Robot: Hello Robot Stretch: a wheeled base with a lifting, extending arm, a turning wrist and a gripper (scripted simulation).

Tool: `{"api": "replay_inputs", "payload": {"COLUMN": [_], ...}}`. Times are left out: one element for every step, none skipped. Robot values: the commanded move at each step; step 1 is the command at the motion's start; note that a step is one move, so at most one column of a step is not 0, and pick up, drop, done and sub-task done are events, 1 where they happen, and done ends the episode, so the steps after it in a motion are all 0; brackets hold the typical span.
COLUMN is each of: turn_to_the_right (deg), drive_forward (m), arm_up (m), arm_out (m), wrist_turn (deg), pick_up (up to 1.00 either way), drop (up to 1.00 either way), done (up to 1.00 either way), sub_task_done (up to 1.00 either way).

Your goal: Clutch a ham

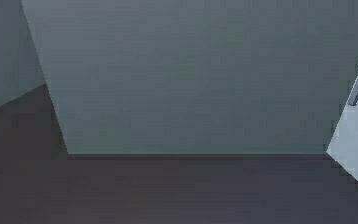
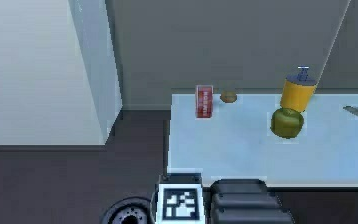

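Note:
A small brown lump [image 2: 228, 97] lies near the far edge of a white table [image 2: 237, 150] in the arm side view; its shape is too small to name. At the bottom edge stands a white square with black marks [image 2: 182, 203], with the arm's dark ridged bar [image 2: 247, 203] to its right. Left of the square sits a dark round part, the gripper [image 2: 127, 212], low over dark floor and well short of the lump. Its far end cannot be made out, so I cannot tell whether it holds anything.
On the table stand a red box [image 2: 203, 101], a yellow bottle with a grey cap [image 2: 299, 92] and a yellow-green round thing [image 2: 286, 122]. A tall pale cabinet [image 2: 47, 70] stands left of the table. Ahead rises a grey wall [image 1: 197, 70], with a pale handled panel [image 1: 355, 120] at right.

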Motion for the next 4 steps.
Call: {"api": "replay_inputs", "payload": {"turn_to_the_right": [0.0, 0.0, 0.0, 0.0], "drive_forward": [0.0, 0.0, 0.0, 0.0], "arm_up": [0.0, 0.0, 0.0, 0.0], "arm_out": [0.5, 0.0, 0.0, 0.0], "wrist_turn": [0.0, 45.0, 45.0, 45.0], "pick_up": [0.0, 0.0, 0.0, 0.0], "drop": [0.0, 0.0, 0.0, 0.0], "done": [0.0, 0.0, 0.0, 0.0], "sub_task_done": [0.0, 0.0, 0.0, 0.0]}}
